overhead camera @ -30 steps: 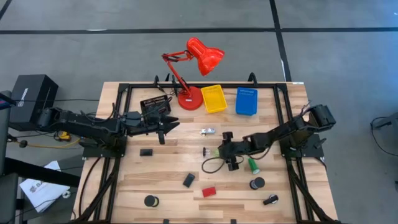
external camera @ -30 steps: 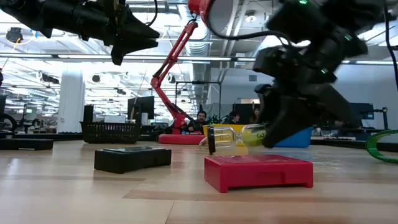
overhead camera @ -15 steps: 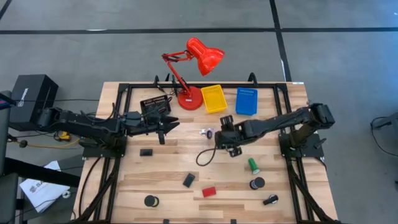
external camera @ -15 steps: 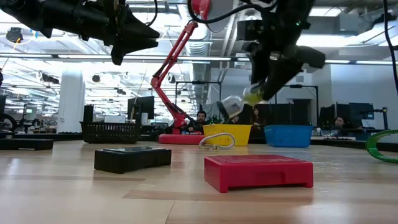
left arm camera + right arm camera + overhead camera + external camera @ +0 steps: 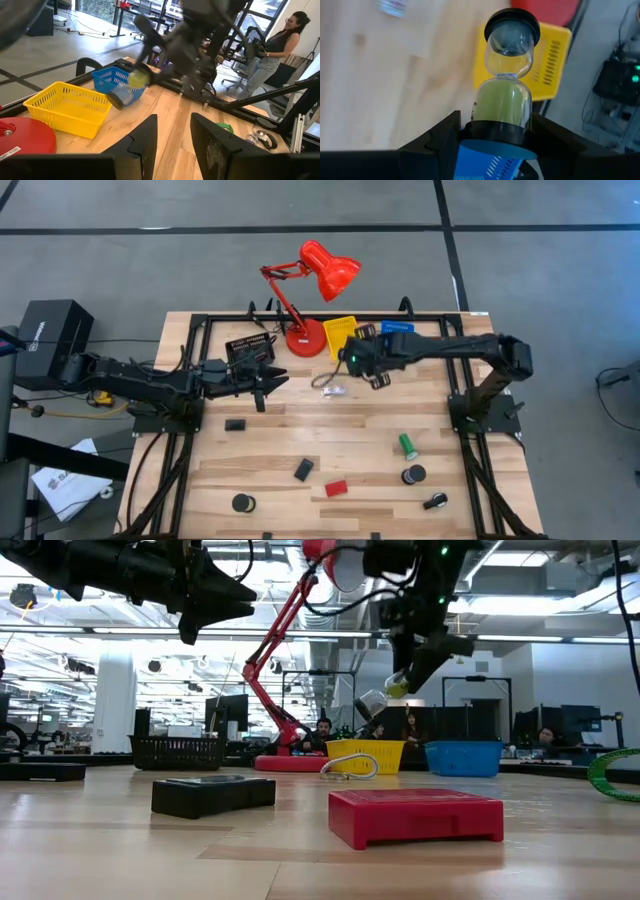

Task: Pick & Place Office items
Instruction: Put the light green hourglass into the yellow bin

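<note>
From above, the right end effector (image 5: pixel 352 358) hangs over the yellow tray (image 5: pixel 343 336), just beside the lamp base (image 5: pixel 305 339); the left end effector (image 5: pixel 268 377) waits on the lamp's other side, fingers apart and empty.

At counter (image 5: pixel 300 860) level, the sand timer (image 5: pixel 385 694) sits high above the yellow tray, tilted, its clear bulb lowest.

Past the right wrist, fingers (image 5: pixel 442 135) pinch the timer's green end; its long axis points out at the tray beyond. The right arm looks far better placed to drop it.

Clear glass hourglass (image 5: pixel 507 70), pale wood table (image 5: pixel 300 435)
</note>
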Robot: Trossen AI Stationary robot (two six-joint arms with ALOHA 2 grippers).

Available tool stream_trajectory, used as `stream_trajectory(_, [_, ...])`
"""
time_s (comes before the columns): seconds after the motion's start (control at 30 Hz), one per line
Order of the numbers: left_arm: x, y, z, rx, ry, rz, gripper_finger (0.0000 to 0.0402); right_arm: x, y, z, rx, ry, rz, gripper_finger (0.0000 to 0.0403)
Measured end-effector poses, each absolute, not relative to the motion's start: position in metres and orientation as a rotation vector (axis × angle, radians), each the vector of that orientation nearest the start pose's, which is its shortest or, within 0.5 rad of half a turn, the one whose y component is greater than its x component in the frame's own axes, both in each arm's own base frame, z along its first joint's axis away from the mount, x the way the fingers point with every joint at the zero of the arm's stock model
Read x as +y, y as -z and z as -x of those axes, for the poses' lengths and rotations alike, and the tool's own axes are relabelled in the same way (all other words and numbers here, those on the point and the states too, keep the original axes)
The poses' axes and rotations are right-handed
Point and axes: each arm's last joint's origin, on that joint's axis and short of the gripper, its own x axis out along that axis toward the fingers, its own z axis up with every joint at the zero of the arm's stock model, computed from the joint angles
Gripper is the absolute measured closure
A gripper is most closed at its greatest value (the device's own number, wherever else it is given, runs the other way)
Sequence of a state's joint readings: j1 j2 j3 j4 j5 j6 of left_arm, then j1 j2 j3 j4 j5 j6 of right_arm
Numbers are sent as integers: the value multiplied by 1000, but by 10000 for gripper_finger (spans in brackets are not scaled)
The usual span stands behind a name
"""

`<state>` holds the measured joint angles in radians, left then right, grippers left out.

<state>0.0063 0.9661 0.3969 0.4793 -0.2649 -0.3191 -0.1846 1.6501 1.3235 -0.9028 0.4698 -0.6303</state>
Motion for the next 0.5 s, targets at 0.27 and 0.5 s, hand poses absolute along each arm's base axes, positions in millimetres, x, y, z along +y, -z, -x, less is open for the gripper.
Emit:
stream_trajectory(0.27, [9, -231, -204, 45, -283, 305, 289, -113, -257, -313, 1339, 192, 629, 196])
stream_trajectory(0.5, [9, -231, -204, 45, -283, 305, 289, -132, -255, -307, 1301, 251, 478, 198])
